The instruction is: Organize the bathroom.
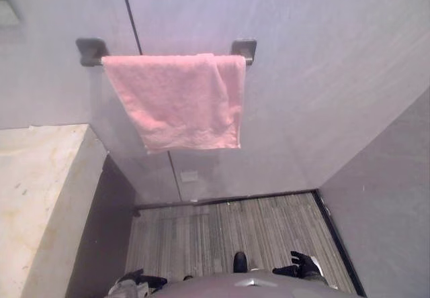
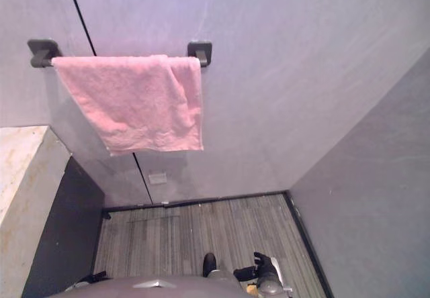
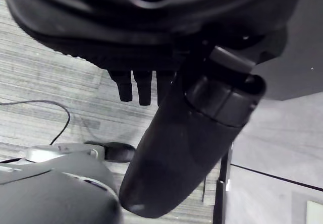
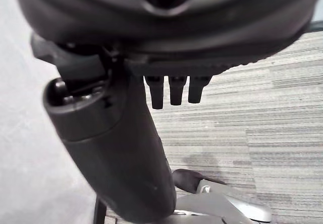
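A pink towel [image 1: 178, 100] hangs folded over a dark wall rail [image 1: 243, 48], its right edge a little askew; the same towel [image 2: 134, 100] shows in the right eye view. Both hands hang low, far below the towel. My left hand [image 1: 138, 278] sits at the bottom left above the striped floor, fingers relaxed and straight in its wrist view [image 3: 139, 85], holding nothing. My right hand [image 1: 302, 266] is at the bottom right, likewise with straight fingers [image 4: 171, 90] and nothing in it.
A pale marble counter [image 1: 33, 197] with a dark side panel stands on the left. Grey walls close in ahead and on the right [image 1: 390, 197]. The striped floor [image 1: 228, 227] lies between them.
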Tool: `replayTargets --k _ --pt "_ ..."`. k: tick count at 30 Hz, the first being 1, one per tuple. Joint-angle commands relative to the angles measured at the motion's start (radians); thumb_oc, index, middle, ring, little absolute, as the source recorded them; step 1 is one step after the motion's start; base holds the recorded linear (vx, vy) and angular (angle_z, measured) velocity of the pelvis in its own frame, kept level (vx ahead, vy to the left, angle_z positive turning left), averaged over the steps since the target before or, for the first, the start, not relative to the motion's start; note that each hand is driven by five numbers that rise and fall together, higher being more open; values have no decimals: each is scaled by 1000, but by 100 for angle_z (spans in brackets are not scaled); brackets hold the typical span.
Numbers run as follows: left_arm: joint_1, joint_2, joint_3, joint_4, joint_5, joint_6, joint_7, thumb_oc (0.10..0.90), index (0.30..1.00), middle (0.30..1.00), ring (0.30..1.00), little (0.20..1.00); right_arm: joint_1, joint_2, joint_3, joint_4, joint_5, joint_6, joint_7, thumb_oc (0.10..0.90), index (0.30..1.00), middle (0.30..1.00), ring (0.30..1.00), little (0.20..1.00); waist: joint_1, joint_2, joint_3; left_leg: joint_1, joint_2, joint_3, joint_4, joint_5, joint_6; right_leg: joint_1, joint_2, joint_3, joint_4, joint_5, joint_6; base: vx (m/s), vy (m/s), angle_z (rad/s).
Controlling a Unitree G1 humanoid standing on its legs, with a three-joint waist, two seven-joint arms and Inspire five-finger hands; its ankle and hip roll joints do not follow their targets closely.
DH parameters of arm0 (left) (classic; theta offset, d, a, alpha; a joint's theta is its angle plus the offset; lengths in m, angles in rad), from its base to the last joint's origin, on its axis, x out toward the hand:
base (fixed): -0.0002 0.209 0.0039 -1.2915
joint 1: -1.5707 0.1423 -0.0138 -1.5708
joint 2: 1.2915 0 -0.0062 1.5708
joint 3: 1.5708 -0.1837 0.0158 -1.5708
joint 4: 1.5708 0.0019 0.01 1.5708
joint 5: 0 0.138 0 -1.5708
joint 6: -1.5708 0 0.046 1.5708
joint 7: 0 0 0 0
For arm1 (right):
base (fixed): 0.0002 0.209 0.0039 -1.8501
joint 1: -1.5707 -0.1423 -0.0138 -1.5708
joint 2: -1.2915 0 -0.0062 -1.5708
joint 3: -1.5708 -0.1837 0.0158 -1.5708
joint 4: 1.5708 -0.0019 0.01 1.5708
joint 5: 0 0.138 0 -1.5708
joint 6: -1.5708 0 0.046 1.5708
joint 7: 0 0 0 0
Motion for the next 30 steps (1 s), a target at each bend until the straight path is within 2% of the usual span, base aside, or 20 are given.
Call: replayTargets --k 1,3,5,6,8,10,11,12,14,18,19,20,21,23,24,25,26,28,29,30 --pt "-67 11 -8 47 55 7 4 800 900 900 900 900 -71 9 26 -13 -35 -30 59 800 900 900 900 900 36 25 35 -90 -44 -2 -2 37 27 118 -44 19 151 -34 41 -255 -98 -39" --pt "-66 9 -8 56 54 7 -1 800 900 900 900 900 -78 13 25 -1 -41 -36 77 800 900 900 900 900 52 27 25 -133 -39 5 -2 60 19 169 -33 51 139 -68 40 -255 -110 -29" --pt "-65 8 -7 60 80 5 -12 800 900 900 900 900 -84 20 30 5 -38 -40 87 800 900 900 900 900 61 19 15 -179 -40 2 -2 85 16 229 -4 123 115 -106 31 -212 -108 10" --pt "-65 8 -7 61 88 2 -15 800 900 900 900 900 -86 21 32 5 -37 -40 90 800 900 900 900 900 63 17 13 -189 -40 0 -2 91 14 241 3 138 107 -115 27 -257 -153 27" --pt "-77 7 -22 58 99 12 -8 800 900 900 900 900 -91 17 51 2 -28 -42 89 800 900 900 900 900 72 21 10 -264 -20 -24 -2 141 -21 318 85 247 -9 -223 -38 -287 -174 18" --pt "-83 4 -30 52 115 20 0 800 900 900 900 900 -92 3 65 -16 -4 -35 91 800 900 900 900 900 77 21 29 -286 -8 -42 4 158 -49 325 99 242 -37 -222 -57 -196 -103 31" --pt "-83 3 -31 51 117 20 1 800 900 900 900 900 -93 2 67 -18 -2 -35 92 800 900 900 900 900 77 22 31 -287 -7 -44 4 159 -51 326 99 240 -39 -220 -59 -236 -101 41" --pt "-86 -2 -40 47 116 22 8 800 900 900 900 900 -99 -11 72 -32 2 -36 99 800 900 900 900 900 73 22 53 -301 -2 -51 5 157 -63 327 113 257 -58 -204 -68 -260 -87 33" --pt "-91 -7 -41 49 138 28 5 800 900 900 900 900 -98 -24 77 -59 19 -23 101 800 900 900 900 900 67 22 86 -310 4 -53 11 151 -74 328 116 252 -71 -181 -79 -300 -80 42" --pt "-90 -14 -38 61 131 24 8 800 900 900 900 900 -98 -29 73 -52 39 -18 100 800 900 900 900 900 59 24 101 -301 13 -31 37 147 -74 320 115 236 -83 -164 -90 -219 -29 18" --pt "-84 -17 -32 67 127 13 8 800 900 900 900 900 -100 -28 70 -41 36 -15 102 800 900 900 900 900 52 23 104 -287 13 -35 99 135 -69 308 112 226 -83 -157 -98 -371 -8 16" --pt "-79 -20 -22 72 127 6 9 800 900 900 900 900 -104 -26 68 -25 31 -9 105 800 900 900 900 900 43 13 101 -273 4 -41 179 98 -52 286 99 216 -81 -141 -104 -535 4 38" --pt "-80 -22 -21 70 113 3 17 800 900 900 900 900 -105 -23 65 -6 37 -6 103 800 900 900 900 900 26 -7 93 -234 -16 -45 257 19 -19 253 72 195 -78 -113 -102 -403 5 35" --pt "-79 -22 -21 69 113 4 16 800 900 900 900 900 -105 -23 65 -5 36 -2 105 800 900 900 900 900 23 -8 94 -232 -17 -47 263 12 -17 255 71 191 -78 -113 -102 -174 9 14" --pt "-78 -23 -19 66 108 3 15 800 900 900 900 900 -103 -20 60 5 41 2 104 800 900 900 900 900 13 -16 87 -204 -18 -46 303 -17 -8 238 56 174 -82 -100 -99 -290 31 24" --pt "-76 -24 -13 64 105 -5 17 800 900 900 900 900 -99 -15 42 21 77 9 97 800 900 900 900 900 -1 -22 74 -154 -7 -59 342 -43 -13 218 36 141 -95 -85 -94 -459 76 31" --pt "-70 -21 -4 63 115 -10 13 800 900 900 900 900 -95 -12 20 29 100 19 95 800 900 900 900 900 -14 -19 57 -96 23 -68 360 -42 -32 196 22 111 -107 -74 -93 -345 69 31" --pt "-67 -21 -3 62 114 -13 15 800 900 900 900 900 -93 -13 14 30 101 23 94 800 900 900 900 900 -20 -14 55 -76 37 -74 369 -40 -42 193 21 100 -111 -72 -95 -220 83 31" --pt "-59 -19 4 62 130 -14 15 800 900 900 900 900 -87 -16 -4 33 99 30 91 800 900 900 900 900 -31 -7 38 -26 80 -80 383 -9 -76 170 7 67 -121 -59 -99 -283 146 71" --pt "-56 -18 6 63 130 -14 14 800 900 900 900 900 -84 -18 -8 33 95 34 90 800 900 900 900 900 -37 -1 34 -10 100 -84 392 -2 -92 167 7 51 -126 -56 -101 -377 250 69"
